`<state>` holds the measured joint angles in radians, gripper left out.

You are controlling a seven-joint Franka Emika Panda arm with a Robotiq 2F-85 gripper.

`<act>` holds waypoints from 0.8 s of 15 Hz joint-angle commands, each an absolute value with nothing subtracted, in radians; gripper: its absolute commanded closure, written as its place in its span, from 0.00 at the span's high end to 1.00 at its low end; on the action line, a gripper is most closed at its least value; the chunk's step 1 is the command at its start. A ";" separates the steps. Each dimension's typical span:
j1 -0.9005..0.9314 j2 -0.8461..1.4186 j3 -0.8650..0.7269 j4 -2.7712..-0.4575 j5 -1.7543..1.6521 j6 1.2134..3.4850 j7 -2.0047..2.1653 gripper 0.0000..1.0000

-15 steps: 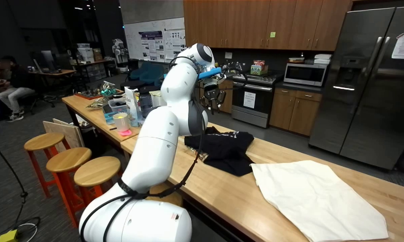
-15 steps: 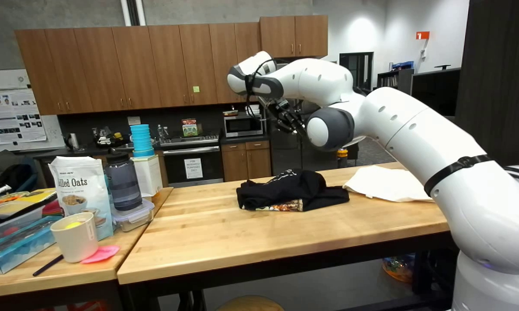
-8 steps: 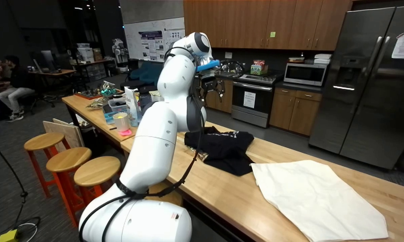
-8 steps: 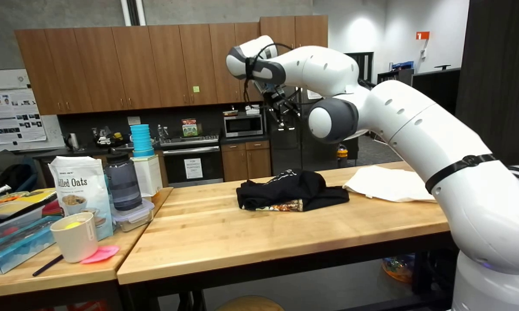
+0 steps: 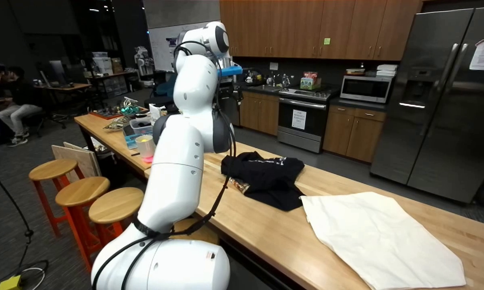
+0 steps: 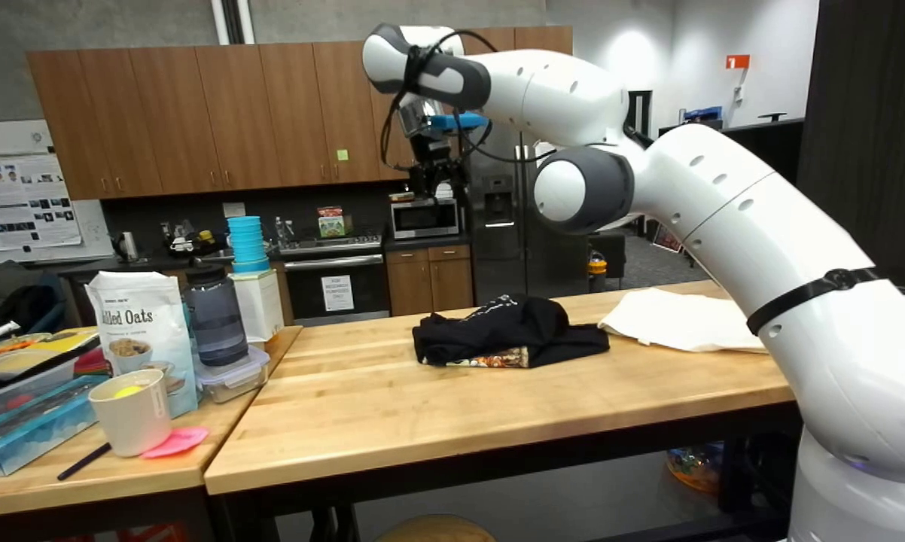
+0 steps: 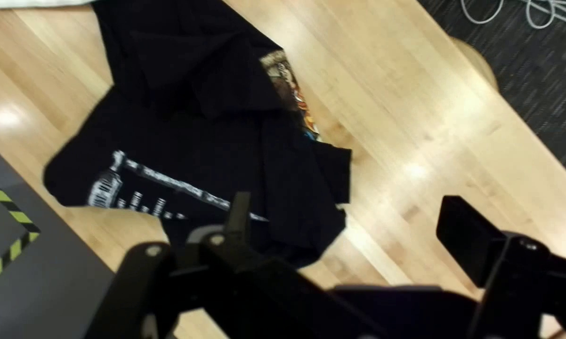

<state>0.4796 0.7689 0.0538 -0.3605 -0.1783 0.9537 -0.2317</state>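
My gripper (image 7: 350, 214) stands wide open in the wrist view, with nothing between its fingers. It hangs high above the wooden table (image 6: 362, 421), apart from everything on it. Nearest below is a crumpled black garment (image 7: 207, 127) with white lettering and a colourful printed patch along one edge. Part of it passes behind the left finger in the wrist view. Both exterior views also show this black garment (image 5: 266, 177) lying bunched on the tabletop. Beside it a cream cloth (image 5: 379, 237) is spread out flat; only its edge (image 7: 33, 2) enters the wrist view.
A neighbouring table holds an oats bag (image 6: 140, 339), a dark bottle (image 6: 215, 316), a cup (image 6: 130, 414), a lidded container (image 6: 234, 374) and a blue box (image 6: 31, 429). Wooden stools (image 5: 116, 205) stand along the near side. Stove (image 5: 302, 117) and fridge (image 5: 431, 100) are behind.
The arm has risen and swung leftward in both exterior views, and the gripper now points more straight down. Its fingers have spread apart. The garment and the cloth have stayed in place.
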 commanded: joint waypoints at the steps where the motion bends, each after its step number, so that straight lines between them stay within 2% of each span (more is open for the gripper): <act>1: 0.504 0.754 0.115 -0.399 -0.105 0.973 -0.296 1.00; 3: 0.510 0.794 0.143 -0.337 -0.078 0.935 -0.360 1.00; 6: 0.497 0.785 0.164 -0.366 -0.067 0.892 -0.504 1.00; 12: 0.520 0.759 0.040 -0.380 -0.283 0.923 -0.623 1.00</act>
<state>0.5100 0.7847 0.1017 -0.3733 -0.2024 0.9062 -0.5945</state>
